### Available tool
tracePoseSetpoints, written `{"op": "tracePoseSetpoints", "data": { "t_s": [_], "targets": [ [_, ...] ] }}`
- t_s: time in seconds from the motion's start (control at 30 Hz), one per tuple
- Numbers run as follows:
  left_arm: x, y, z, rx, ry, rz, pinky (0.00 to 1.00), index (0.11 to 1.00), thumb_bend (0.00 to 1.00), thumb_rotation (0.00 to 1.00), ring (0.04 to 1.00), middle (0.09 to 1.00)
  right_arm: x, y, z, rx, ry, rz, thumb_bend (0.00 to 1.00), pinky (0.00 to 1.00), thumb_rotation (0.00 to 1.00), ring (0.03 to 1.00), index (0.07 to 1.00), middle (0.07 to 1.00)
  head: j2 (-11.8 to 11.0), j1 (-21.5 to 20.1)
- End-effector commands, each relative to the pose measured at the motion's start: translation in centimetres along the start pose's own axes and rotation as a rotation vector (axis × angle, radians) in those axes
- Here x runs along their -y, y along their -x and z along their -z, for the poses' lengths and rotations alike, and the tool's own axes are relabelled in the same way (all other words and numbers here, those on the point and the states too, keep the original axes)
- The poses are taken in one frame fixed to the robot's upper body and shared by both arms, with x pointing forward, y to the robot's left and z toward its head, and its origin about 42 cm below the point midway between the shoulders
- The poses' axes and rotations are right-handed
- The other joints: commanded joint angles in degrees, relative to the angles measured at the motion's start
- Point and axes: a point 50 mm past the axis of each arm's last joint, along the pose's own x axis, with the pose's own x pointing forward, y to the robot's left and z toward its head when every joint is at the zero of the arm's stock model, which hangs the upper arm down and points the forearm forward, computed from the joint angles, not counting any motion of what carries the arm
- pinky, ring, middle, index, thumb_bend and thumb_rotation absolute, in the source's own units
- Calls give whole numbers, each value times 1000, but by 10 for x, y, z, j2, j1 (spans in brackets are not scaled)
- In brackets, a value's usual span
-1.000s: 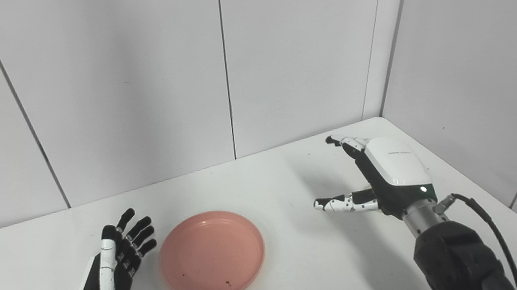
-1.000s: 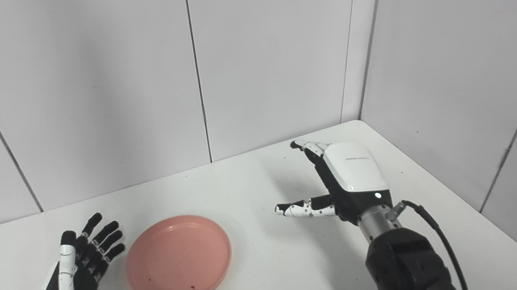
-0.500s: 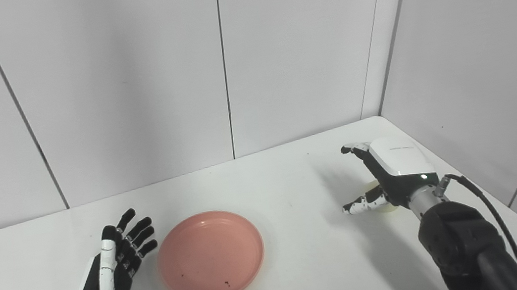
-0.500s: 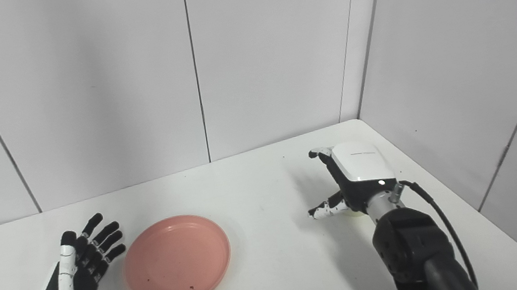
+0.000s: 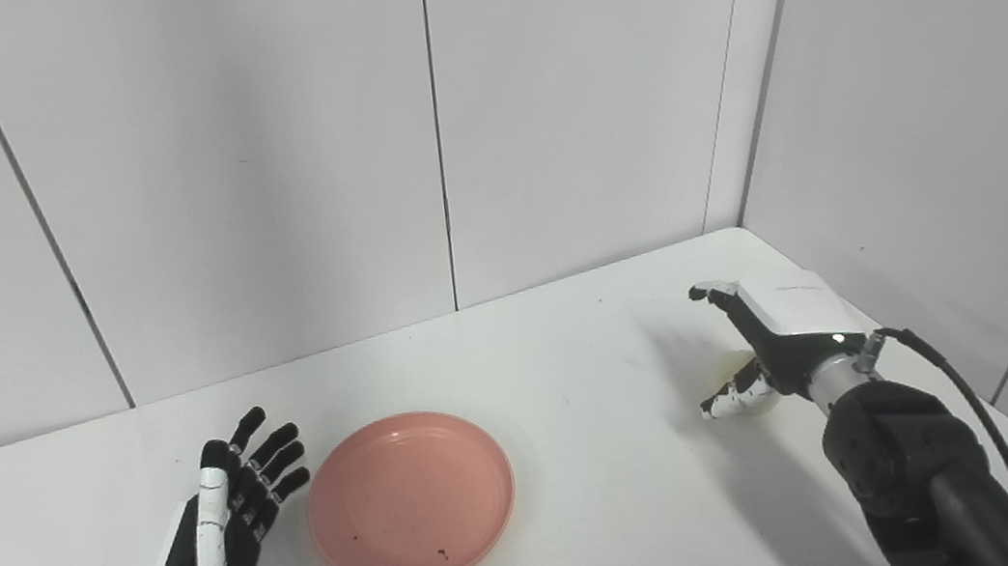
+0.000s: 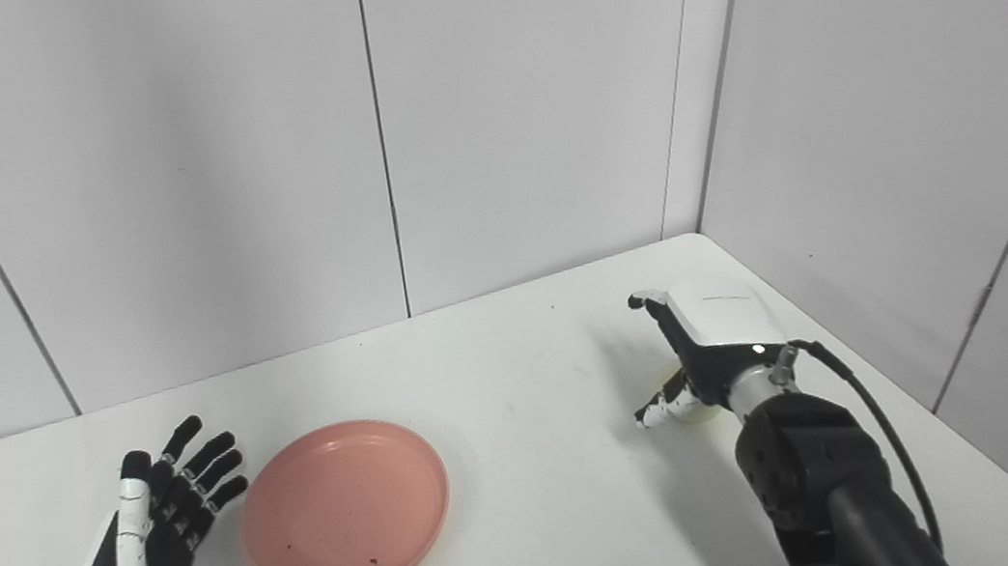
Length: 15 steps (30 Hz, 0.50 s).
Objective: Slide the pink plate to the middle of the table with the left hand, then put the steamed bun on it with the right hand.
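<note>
The pink plate (image 5: 412, 499) lies flat on the white surface (image 5: 592, 505), roughly at its middle as far as I can judge, and it carries only a few dark specks. Just to the left of the plate rests the left robot hand (image 5: 223, 515), palm turned toward the plate, fingers spread apart and holding nothing. It is close to the plate's rim, but I cannot tell if it touches it.

The steamed bun (image 5: 738, 374) is well to the right of the plate, near the right edge of the surface. Only a pale, rounded part of it is visible, because the right robot hand (image 5: 770, 340) is directly over it and hides most of it. This hand is partly open: the fingers reach forward beyond the bun and the thumb comes down at the bun's near side, toward the plate. I cannot tell whether any of them already presses on the bun, so I would not say it is gripped.

The right robot hand is clearly the nearer one to the bun. The bun looks round, with no long axis. In my judgement, the next move needs the fingers to close around the bun, and then a carry to the left, toward the plate.
</note>
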Motion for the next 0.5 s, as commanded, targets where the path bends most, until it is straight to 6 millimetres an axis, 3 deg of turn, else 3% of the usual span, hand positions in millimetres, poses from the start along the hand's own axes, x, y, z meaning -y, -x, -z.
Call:
{"op": "tracePoseSetpoints", "data": {
  "t_s": [0.0, 0.47],
  "targets": [
    [1, -1, 1, -6, 16, -2, 817, 894, 834, 908, 860, 843, 24, -7, 5, -27, 25, 57, 978, 623, 195, 821, 836, 847, 1, 2],
    [5, 2, 2, -6, 6, -6, 817, 889, 835, 892, 853, 826, 30, -30, 11, -49, 48, -14, 994, 621, 231, 818, 836, 855, 3, 6]
  ]
}}
